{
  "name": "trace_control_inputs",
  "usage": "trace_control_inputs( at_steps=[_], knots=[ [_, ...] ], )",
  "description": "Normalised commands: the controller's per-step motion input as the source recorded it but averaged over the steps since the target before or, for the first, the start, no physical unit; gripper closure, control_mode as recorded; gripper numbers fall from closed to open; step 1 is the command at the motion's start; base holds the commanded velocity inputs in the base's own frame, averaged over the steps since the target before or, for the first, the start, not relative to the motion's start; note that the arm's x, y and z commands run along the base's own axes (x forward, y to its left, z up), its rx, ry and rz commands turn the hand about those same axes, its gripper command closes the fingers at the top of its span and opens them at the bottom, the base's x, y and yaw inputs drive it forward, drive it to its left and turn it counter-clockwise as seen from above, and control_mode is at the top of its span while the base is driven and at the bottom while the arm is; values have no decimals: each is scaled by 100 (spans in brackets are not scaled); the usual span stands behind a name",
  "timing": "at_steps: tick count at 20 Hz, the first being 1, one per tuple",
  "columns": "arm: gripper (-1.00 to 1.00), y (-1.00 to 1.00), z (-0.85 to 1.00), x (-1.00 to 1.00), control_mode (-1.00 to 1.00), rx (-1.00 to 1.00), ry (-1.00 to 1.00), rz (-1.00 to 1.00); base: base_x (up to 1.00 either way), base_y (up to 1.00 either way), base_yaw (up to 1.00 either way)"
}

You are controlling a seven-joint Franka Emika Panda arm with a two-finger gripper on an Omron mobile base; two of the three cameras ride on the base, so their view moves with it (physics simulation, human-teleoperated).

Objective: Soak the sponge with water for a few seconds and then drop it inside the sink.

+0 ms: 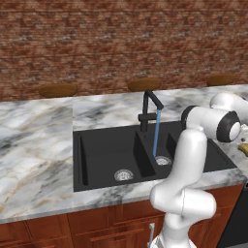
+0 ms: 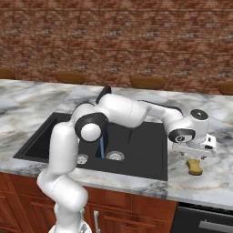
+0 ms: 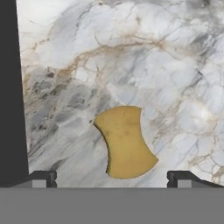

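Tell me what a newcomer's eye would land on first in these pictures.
The white arm stretches right across the black sink, its open gripper hanging over the yellow sponge on the marble counter right of the basins. Next comes the thin blue water running from the black faucet into the narrower basin.

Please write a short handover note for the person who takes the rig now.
Pincer: open, holding nothing, hanging over the small yellow blocky sponge.
Sponge: flat on the grey-veined marble counter, right of the black double-basin sink.
Thin light-blue water stream: running from the black faucet into the sink.
Done: water on, arm above sponge.
Left: grasp sponge, soak it, drop it in the sink.
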Motion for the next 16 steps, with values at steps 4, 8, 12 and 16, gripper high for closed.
trace_control_inputs(
  at_steps=[4,8,12,16],
  knots=[
    [-100,-6,-24,11,-100,0,8,0,0,0,0],
    [-100,-3,-21,4,-100,0,8,0,0,0,0],
    [-100,-12,-21,5,-100,0,6,0,0,0,0],
    [-100,-17,-18,3,-100,2,4,0,0,0,0]
  ],
)
